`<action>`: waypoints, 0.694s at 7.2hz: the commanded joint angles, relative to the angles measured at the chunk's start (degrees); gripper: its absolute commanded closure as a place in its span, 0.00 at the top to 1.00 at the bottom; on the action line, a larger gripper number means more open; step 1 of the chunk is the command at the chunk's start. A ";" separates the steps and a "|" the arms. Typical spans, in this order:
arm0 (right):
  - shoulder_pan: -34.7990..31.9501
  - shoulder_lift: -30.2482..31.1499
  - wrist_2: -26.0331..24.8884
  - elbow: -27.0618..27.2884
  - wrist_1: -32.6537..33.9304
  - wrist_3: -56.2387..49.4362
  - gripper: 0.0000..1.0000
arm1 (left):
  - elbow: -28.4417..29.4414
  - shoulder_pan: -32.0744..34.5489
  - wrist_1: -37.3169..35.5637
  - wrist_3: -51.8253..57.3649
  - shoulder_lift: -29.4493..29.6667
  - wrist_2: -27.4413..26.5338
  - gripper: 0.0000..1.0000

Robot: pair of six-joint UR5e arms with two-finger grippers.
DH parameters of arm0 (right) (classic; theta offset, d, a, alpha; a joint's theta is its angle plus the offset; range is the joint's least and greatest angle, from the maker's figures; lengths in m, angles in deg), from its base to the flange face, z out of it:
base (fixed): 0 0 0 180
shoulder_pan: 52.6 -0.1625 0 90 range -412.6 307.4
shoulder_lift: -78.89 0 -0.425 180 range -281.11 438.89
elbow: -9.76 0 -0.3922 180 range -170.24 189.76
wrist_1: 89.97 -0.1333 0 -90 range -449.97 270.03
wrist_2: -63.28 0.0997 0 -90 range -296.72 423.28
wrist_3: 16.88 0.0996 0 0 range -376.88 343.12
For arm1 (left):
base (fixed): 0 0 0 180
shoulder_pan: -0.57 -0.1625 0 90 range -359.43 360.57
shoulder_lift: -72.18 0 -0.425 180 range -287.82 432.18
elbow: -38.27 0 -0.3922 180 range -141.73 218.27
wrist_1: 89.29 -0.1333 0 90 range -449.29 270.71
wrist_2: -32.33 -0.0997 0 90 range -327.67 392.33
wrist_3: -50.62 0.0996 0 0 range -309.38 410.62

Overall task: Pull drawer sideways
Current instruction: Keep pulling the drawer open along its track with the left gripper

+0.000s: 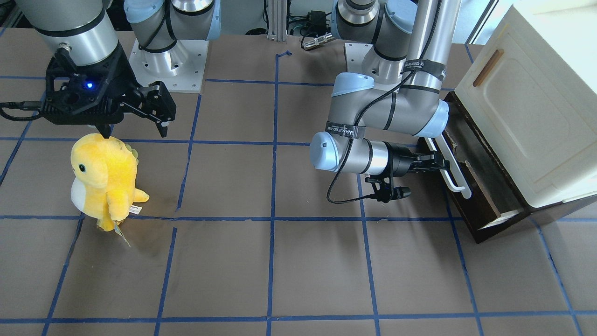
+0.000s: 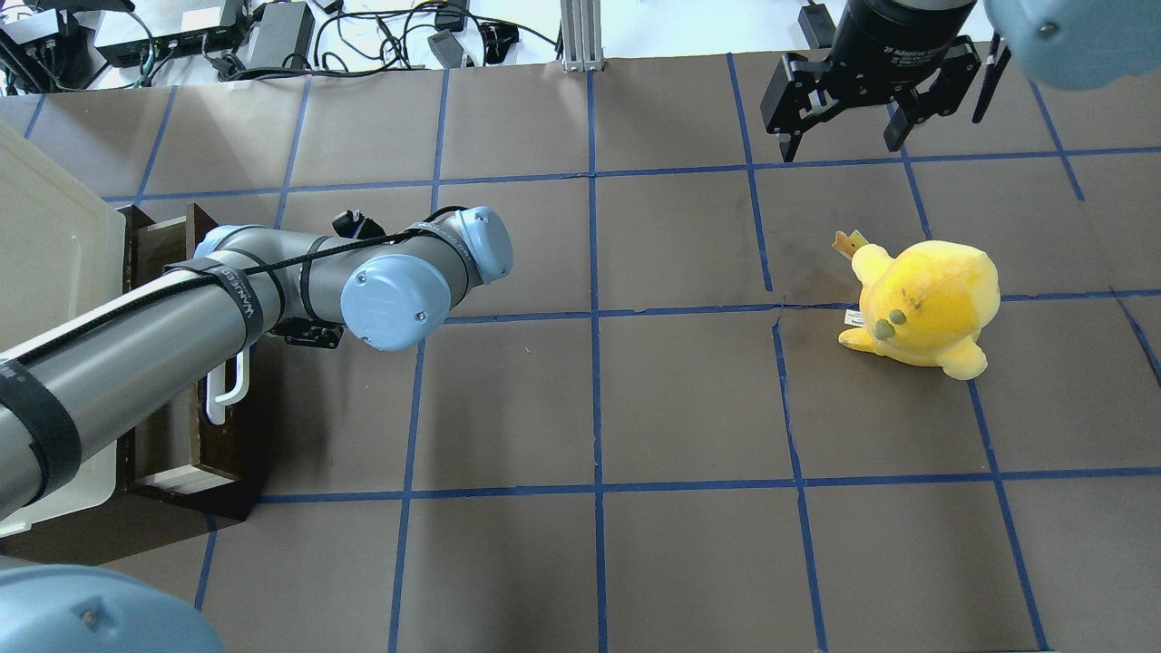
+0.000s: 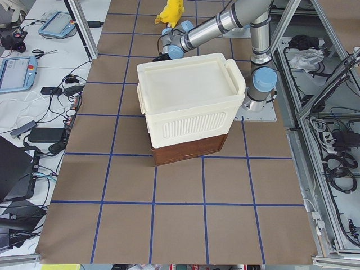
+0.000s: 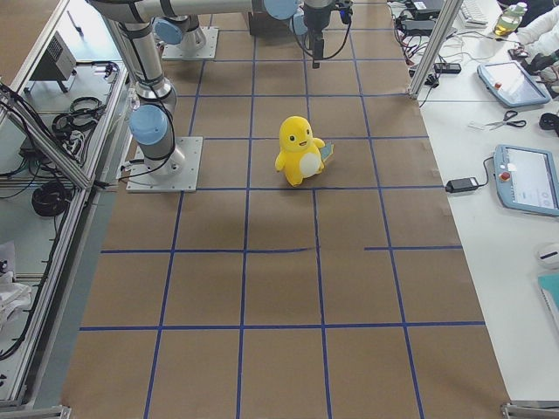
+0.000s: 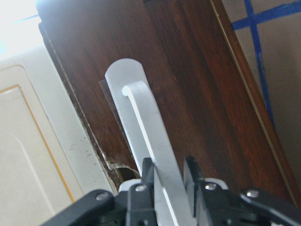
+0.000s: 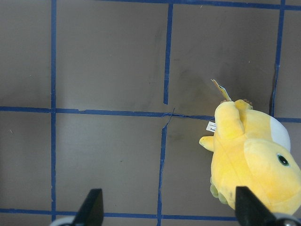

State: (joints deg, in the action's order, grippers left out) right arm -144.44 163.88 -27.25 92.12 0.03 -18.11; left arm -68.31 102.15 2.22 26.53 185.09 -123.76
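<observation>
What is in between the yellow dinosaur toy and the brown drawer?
Seen from overhead, mostly bare table with blue tape lines. Near the drawer, the left arm reaches in, its claw gripping the white handle.

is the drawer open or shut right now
Partly open: the drawer front sits out from the cream cabinet, inner tray exposed between. The left gripper clamps its white handle.
</observation>
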 commanded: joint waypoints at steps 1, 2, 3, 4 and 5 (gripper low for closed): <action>0.00 0.00 0.00 0.00 0.00 0.00 1.00 | 0.49 0.20 0.07 0.00 0.03 0.25 0.33; 0.00 0.00 0.00 0.00 0.00 0.00 1.00 | 0.49 0.28 0.07 0.00 0.11 0.25 0.33; 0.00 0.00 0.00 0.00 0.00 0.00 1.00 | 0.58 0.37 -0.01 0.00 0.20 0.34 0.33; 0.00 0.00 0.00 0.00 0.00 0.00 1.00 | 0.58 0.37 -0.02 0.00 0.20 0.25 0.34; 0.00 0.00 0.00 0.00 0.00 0.00 1.00 | 0.58 0.46 -0.02 0.00 0.20 0.25 0.34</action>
State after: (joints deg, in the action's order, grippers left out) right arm -144.44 163.88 -27.24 92.12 0.03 -18.11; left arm -67.75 102.53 2.21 26.53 185.27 -123.48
